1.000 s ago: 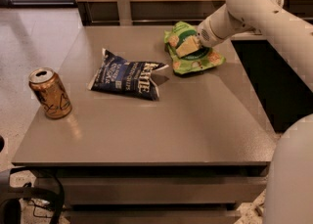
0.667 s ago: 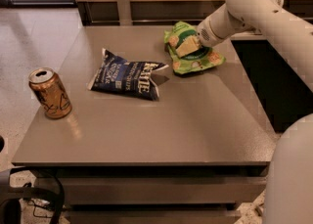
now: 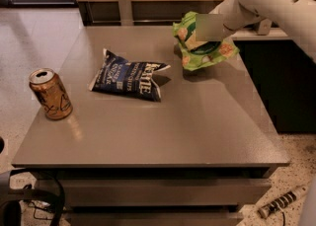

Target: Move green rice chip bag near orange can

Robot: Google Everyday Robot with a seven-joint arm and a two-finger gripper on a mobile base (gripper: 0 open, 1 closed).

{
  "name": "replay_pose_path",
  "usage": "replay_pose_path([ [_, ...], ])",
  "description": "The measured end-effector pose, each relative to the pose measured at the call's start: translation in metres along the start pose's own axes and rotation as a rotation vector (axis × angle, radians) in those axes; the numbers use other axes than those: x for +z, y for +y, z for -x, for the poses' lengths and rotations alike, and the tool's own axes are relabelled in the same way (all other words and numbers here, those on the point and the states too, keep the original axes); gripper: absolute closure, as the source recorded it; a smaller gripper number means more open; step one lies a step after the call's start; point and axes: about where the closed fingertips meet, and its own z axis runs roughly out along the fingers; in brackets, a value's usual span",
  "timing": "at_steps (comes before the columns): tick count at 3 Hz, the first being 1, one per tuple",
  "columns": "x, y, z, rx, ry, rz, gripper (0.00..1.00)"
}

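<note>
The green rice chip bag [image 3: 210, 52] is at the far right of the grey table [image 3: 173, 131], crumpled and raised a little off the surface, with a shadow under it. My gripper [image 3: 201, 33] comes in from the upper right on the white arm and is shut on the bag's top. The orange can [image 3: 51, 94] stands upright at the table's left edge, far from the bag.
A dark blue Kettle chip bag [image 3: 131, 77] lies flat between the can and the green bag. A wooden wall and a dark counter stand behind and to the right. Cables [image 3: 34, 200] and a striped object [image 3: 281, 203] lie on the floor.
The green bag has risen slightly off the table in my gripper. The can and the blue bag have not moved.
</note>
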Motion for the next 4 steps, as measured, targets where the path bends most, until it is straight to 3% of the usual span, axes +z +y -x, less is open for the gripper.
replay_pose_path([
  [1,-0.062,-0.007,0.012,-0.033,-0.020,-0.124,1.00],
  [2,-0.102,-0.010,0.017,-0.055,-0.054,-0.162,1.00],
  [3,-0.138,0.005,0.008,-0.103,-0.119,-0.040,1.00],
  [4,-0.153,0.030,-0.005,-0.149,-0.146,0.058,1.00],
])
